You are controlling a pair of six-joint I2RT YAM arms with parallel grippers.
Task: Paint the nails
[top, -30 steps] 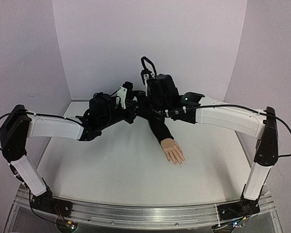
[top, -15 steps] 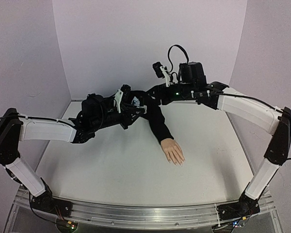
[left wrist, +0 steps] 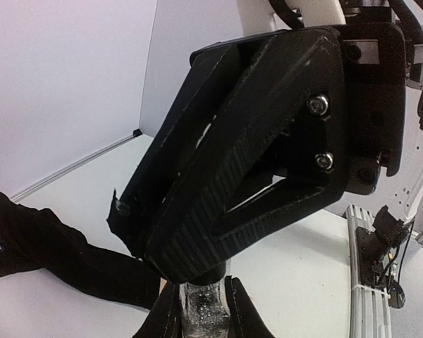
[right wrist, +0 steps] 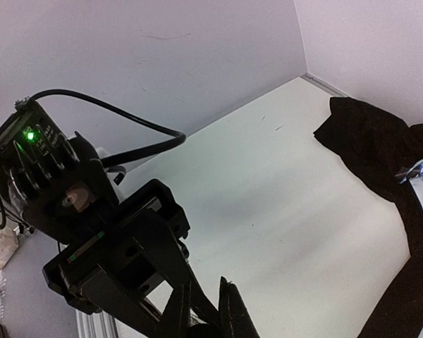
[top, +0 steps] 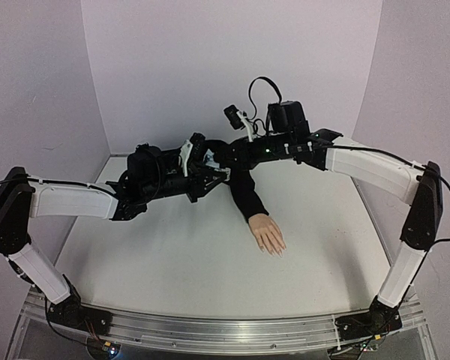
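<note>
Tool status first: the left tool [left wrist: 201, 315] is closed on a small clear bottle [left wrist: 199, 299], whose glittery body shows between its two fingers at the bottom centre of the left wrist view. The right tool [right wrist: 203, 313] is also drawn shut, its fingers almost together at the bottom edge of the right wrist view. In the left wrist view its ribbed black fingers come down from the upper right onto the top of the bottle and touch it. Whatever sits between those tips is hidden, so a grip on a cap cannot be confirmed. Both tools meet just above the centre of the top view, over the upper end of the black sleeve [top: 245, 193]. The nails [top: 277, 252] are too small to judge for colour. They tip the fingers of the mannequin hand [top: 268, 233], which lies flat on the white desk [top: 172, 255] right of centre, fingers pointing toward the lower right, well apart from both tools. Against the frame a second ago, the right arm [top: 364, 169] has drawn back to the right, its wrist now higher and its tool reaching leftward to the bottle. The left arm [top: 75, 201] has shifted only slightly. Mannequin hand and sleeve lie as before.
</note>
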